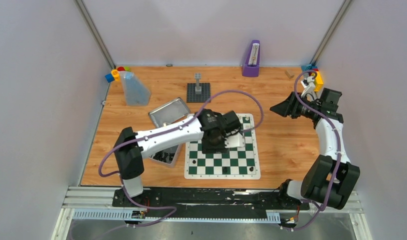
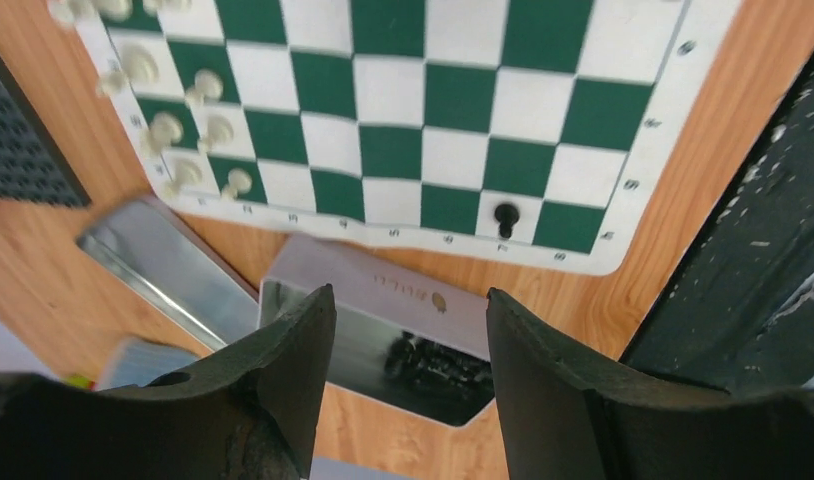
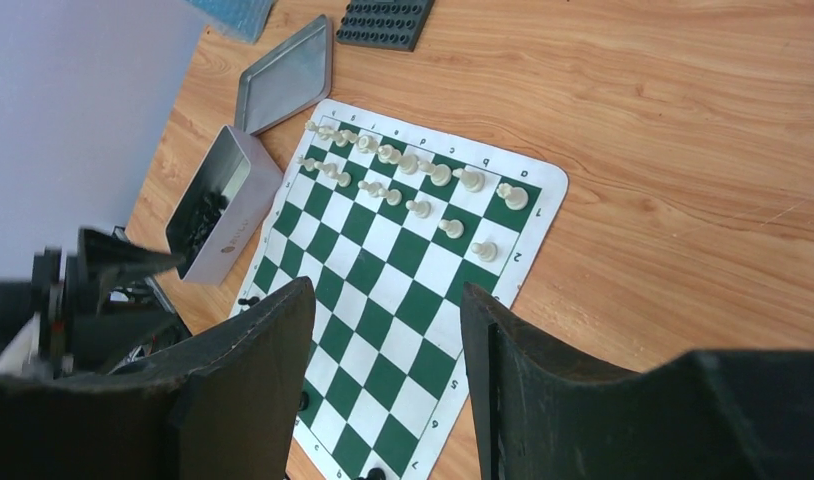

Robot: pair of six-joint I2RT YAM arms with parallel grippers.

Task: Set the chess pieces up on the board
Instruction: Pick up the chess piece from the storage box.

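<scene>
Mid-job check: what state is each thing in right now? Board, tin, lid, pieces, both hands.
Board: flat on the table.
Tin: open, black pieces heaped inside.
Lid: off, flat on the table beside the tin.
White pieces: upright, two rows at one end of the board.
Black pawn: upright on the board, near its edge.
Left hand: open, empty.
Right hand: open, empty.

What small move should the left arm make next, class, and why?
Probably swing over to the tin and lower toward the black pieces inside. The left jaws stand open and empty, and a black pawn stands free on the board. The cream pieces already line the far side, while few black ones are placed.
</scene>
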